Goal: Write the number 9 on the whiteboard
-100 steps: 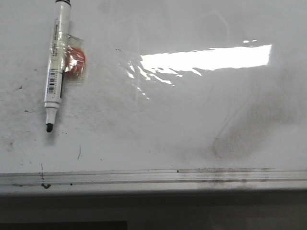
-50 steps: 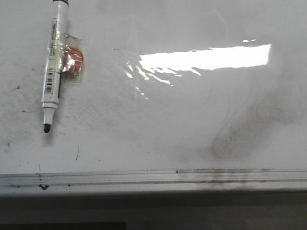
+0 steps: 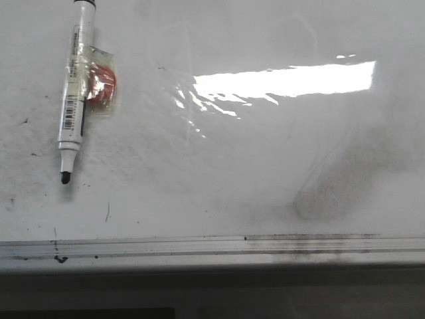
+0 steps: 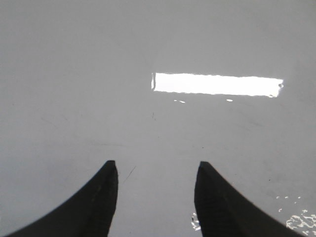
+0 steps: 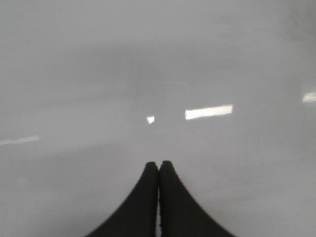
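No 9 was on the whiteboard (image 3: 219, 173) yet; left gripper (image 4: 155, 170) jaws gaped empty, right gripper (image 5: 158, 168) jaws clenched on nothing, marker (image 3: 73, 96) unheld and outside both jaws, so a skewed grab risked smearing ink.

A bright bar of ceiling light (image 3: 285, 81) glares off the surface; a dark strip (image 3: 212, 292) runs below the edge.
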Robot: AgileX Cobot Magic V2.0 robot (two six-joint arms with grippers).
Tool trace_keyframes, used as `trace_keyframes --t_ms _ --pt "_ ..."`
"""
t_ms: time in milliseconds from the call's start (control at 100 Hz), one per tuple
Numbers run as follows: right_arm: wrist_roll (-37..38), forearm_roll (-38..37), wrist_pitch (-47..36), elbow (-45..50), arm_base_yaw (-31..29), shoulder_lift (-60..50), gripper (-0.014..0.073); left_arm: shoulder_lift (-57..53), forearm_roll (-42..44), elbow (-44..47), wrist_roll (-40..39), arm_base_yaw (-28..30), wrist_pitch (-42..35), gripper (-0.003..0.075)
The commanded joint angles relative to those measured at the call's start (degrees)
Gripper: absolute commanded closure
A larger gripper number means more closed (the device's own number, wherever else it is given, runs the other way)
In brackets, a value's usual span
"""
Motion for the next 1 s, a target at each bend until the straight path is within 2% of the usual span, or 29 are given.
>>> trace_keyframes --t_ms 0,70,160,290,430,580,990 --pt "0.04 0.67 -3.26 -2.16 0.0 0.94 0.0657 2.59 -1.13 -1.68 1.37 -0.16 -4.94 0.0368" --pt "0.04 0.79 -3.26 -2.16 0.0 0.94 0.0657 4.71 -2.82 -1.68 4.03 -2.23 -4.94 0.0369" --pt "0.04 0.79 -3.26 -2.16 0.0 0.94 0.0657 7.47 -9.03 -1.68 5.41 -6.1 -4.94 0.0368" --pt "0.04 0.79 -3.26 -2.16 0.0 0.94 0.0657 12.34 -15.32 -1.68 9.11 -14.24 -5.9 0.0369" --pt "0.04 0.79 -3.54 -2.16 0.0 0.94 0.0657 17.09 -15.32 -1.68 11.15 -23.33 -8.8 0.0369" --pt "0.04 0.79 -3.54 -2.16 0.0 0.94 0.0657 22.81 -15.04 -1.68 12.07 -31.64 -16.02 0.0368" --pt "0.04 0.79 -3.58 -2.16 0.92 0.94 0.0657 40.55 -12.66 -1.76 12.07 -46.98 -33.03 0.0368"
